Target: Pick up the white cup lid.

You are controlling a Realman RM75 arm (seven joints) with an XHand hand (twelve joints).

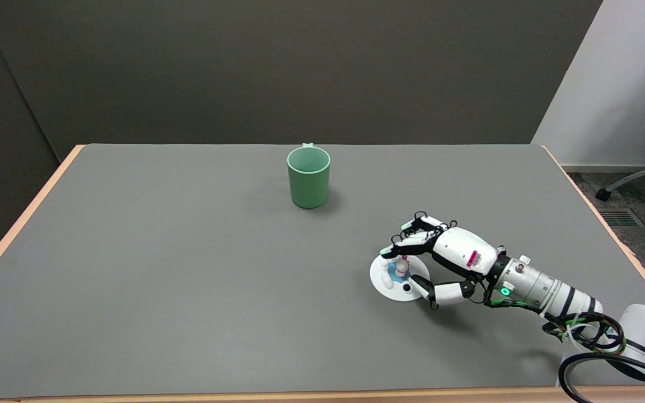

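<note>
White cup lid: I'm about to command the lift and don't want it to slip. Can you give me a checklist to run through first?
1. The round white cup lid with a small figurine knob lies flat on the grey table: ok.
2. Right robot hand is over the lid, fingers around the knob: ok.
3. Fingers are actually clamping the knob: cannot tell.
4. Nothing lies against the lid: ok.
5. The green plastic cup stands well away from the lift path: ok.
</note>
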